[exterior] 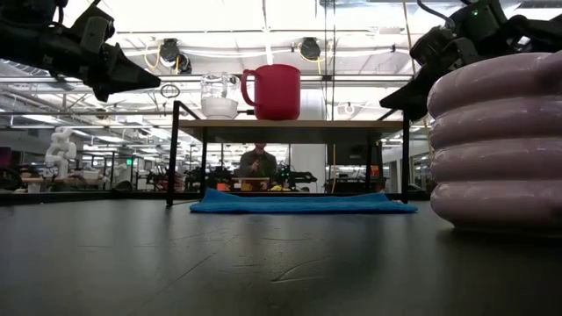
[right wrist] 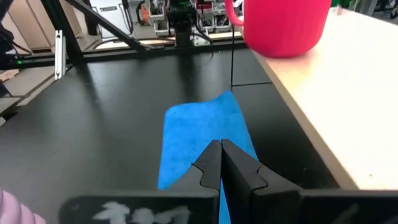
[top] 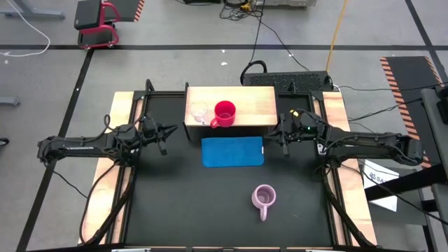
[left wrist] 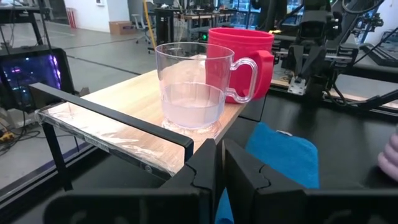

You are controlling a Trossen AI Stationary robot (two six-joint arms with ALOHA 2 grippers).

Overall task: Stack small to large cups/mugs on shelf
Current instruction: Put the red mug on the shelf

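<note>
Lilac mug (top: 264, 199) is the one cup not yet on the shelf (top: 255, 105): it stands upright on the black counter (top: 182, 203), well in front of the shelf and past the blue mat (top: 232, 152), with its handle turned away from the shelf. It looks empty from above. On the shelf the clear glass cup (top: 199, 112) and the red mug (top: 225, 113) stand side by side, close or just touching; the glass holds some pale liquid, and the red mug's inside looks bare.

Both arms hang level with the shelf's front edge. The right pincer (top: 283, 135) sits just off the shelf's right front corner, its jaws pressed together and holding nothing. The left pincer (top: 163, 134) sits off the left front corner, pointed at the glass cup, its fingers (left wrist: 202, 165) parted only a sliver and empty.

From the shelf, the lilac mug lies out toward the right arm's side, so the right pincer is the nearer one. Reaching it would likely mean swinging away from the shelf, over the mat's right end, and opening wide first.
</note>
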